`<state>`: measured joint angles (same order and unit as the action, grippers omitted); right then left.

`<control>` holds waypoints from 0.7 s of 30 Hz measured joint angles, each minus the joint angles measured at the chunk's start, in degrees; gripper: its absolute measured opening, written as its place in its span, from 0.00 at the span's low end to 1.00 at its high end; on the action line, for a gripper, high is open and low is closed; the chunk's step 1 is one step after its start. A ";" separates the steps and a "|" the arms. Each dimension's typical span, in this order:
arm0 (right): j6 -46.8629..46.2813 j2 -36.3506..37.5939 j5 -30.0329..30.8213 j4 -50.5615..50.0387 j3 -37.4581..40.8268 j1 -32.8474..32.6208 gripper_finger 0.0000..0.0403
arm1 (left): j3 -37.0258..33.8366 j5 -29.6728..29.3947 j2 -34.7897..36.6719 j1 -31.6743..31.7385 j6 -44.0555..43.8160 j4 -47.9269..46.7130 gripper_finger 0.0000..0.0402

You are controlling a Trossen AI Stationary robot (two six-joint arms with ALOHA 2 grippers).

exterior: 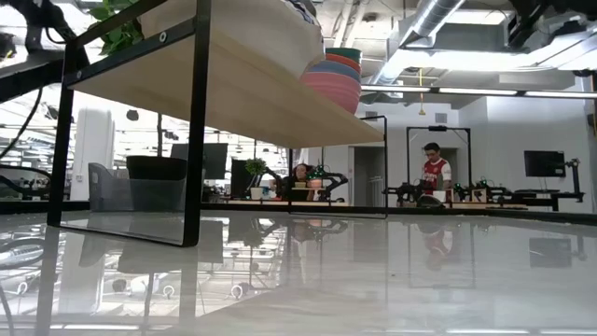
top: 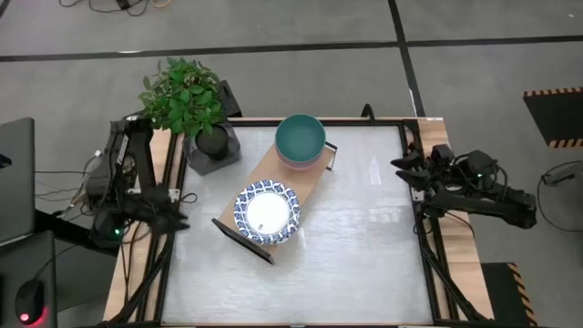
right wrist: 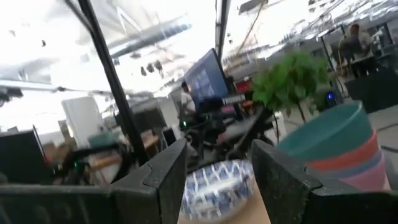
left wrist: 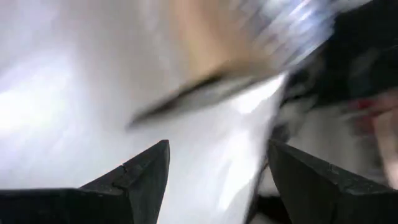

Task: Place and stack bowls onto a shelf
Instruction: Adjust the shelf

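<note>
The light-wood shelf [top: 296,187] with black frame ends stands slantwise on the table. On its far end sits a stack of plain bowls, teal green on top [top: 301,137], pink and others beneath [exterior: 334,86]. On its near end sits a stack of white dishes with blue patterned rims [top: 267,212]. My left gripper [top: 179,209] is open at the table's left edge, holding nothing. My right gripper [top: 401,169] is open at the table's right edge, level, pointing at the shelf. The right wrist view shows the dishes [right wrist: 216,183] and the bowl stack [right wrist: 336,146] between and beside its fingers.
A potted green plant [top: 187,105] in a dark pot stands at the table's far left corner, close to the shelf's far end. The pale tabletop [top: 355,255] lies bare near and right of the shelf. People sit and stand in the room beyond.
</note>
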<state>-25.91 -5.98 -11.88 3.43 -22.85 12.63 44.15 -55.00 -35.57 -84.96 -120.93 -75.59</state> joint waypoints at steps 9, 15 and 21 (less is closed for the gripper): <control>-0.79 -0.01 4.12 6.31 8.61 -3.28 0.51 | -3.05 1.43 -2.76 -1.51 13.38 17.49 0.63; 0.60 0.02 4.48 13.08 11.25 -6.53 0.51 | -5.94 -10.05 1.77 -5.49 47.07 48.04 0.63; 0.02 0.00 4.48 12.82 12.16 -9.18 0.51 | -21.74 -4.58 1.13 -4.73 68.51 91.68 0.63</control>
<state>-25.90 -5.98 -7.40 16.25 -10.68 3.45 22.41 -59.58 -34.44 -89.69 -52.42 16.09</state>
